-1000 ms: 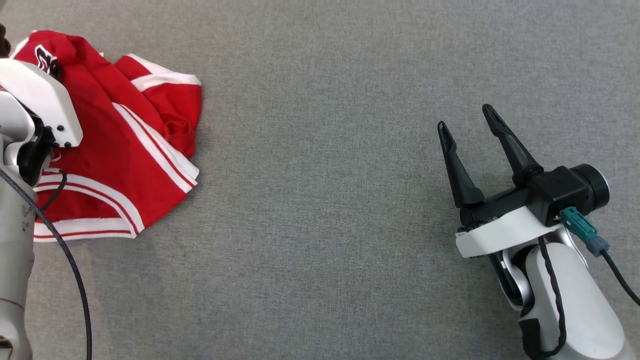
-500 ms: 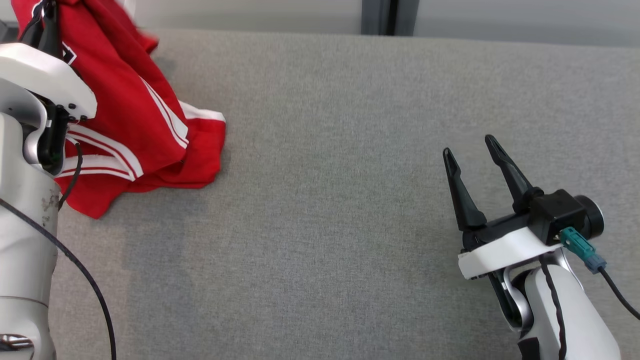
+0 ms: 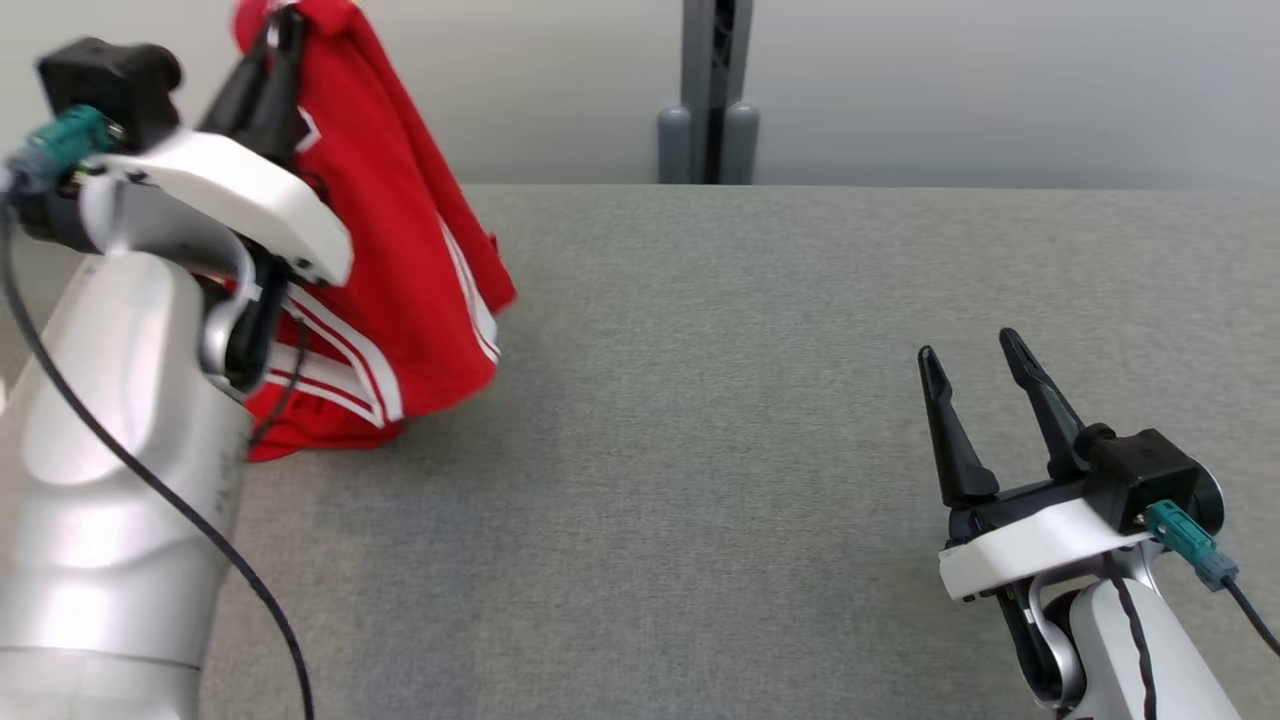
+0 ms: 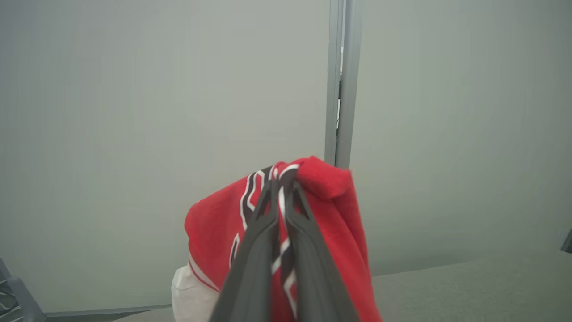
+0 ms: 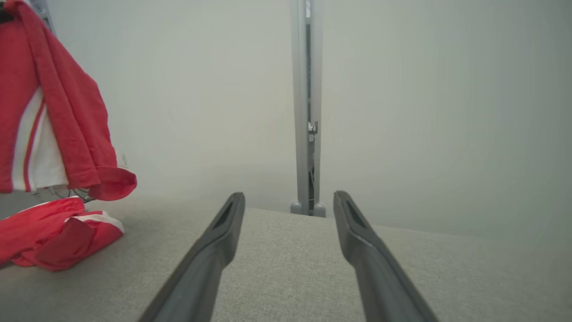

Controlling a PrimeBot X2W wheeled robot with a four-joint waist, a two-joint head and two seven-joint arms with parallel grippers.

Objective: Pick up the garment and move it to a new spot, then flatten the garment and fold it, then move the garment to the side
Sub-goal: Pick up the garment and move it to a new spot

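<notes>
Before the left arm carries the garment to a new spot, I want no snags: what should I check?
1. Left gripper shut on the red garment: ok.
2. Garment lifted clear of the table: not ok, its lower end lies bunched on the surface.
3. Right gripper open and empty: ok.
4. Right gripper apart from the garment: ok.
5. Bare table in the middle for setting it down: ok.
6. Grip firm enough to last the carry: cannot tell.

Soft, even light throughout.
I see a faint shadow on the table (image 3: 760,420) beside the garment (image 3: 410,260), whose edges blur slightly.
</notes>
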